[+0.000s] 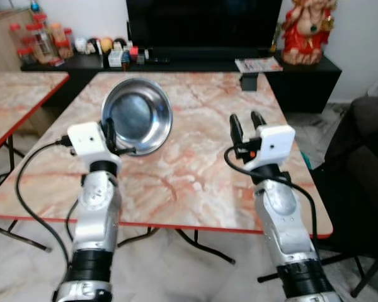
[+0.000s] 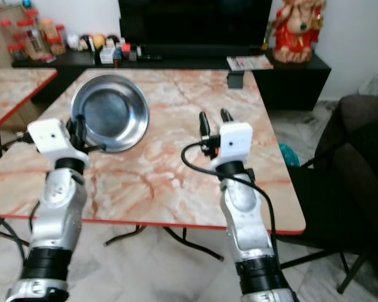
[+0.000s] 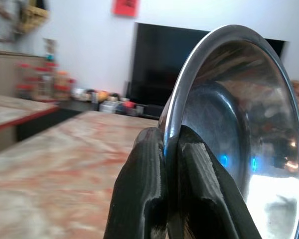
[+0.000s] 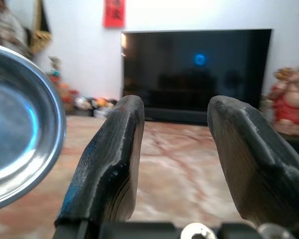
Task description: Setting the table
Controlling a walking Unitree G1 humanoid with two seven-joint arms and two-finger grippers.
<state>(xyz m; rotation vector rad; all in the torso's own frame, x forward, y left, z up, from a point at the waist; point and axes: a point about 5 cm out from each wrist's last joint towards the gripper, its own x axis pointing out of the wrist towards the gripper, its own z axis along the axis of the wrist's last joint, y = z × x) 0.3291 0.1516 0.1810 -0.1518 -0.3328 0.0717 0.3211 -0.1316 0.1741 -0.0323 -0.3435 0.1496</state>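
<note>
While the left hand (image 1: 110, 135) was clamped on the rim of the steel bowl (image 1: 137, 115), tilted up at upper left above the counter (image 1: 195, 170), levelling it before lowering seemed wise, with the right hand (image 1: 246, 123) spread empty.

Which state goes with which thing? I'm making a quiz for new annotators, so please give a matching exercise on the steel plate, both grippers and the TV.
Things:
1. steel plate
2. left gripper
3. right gripper
4. TV

States:
A. open, holding nothing, above the marble table
B. switched off, behind the table
C. tilted up on edge, off the table
D. pinching a rim

Pairs: 1-C, 2-D, 3-A, 4-B
</note>
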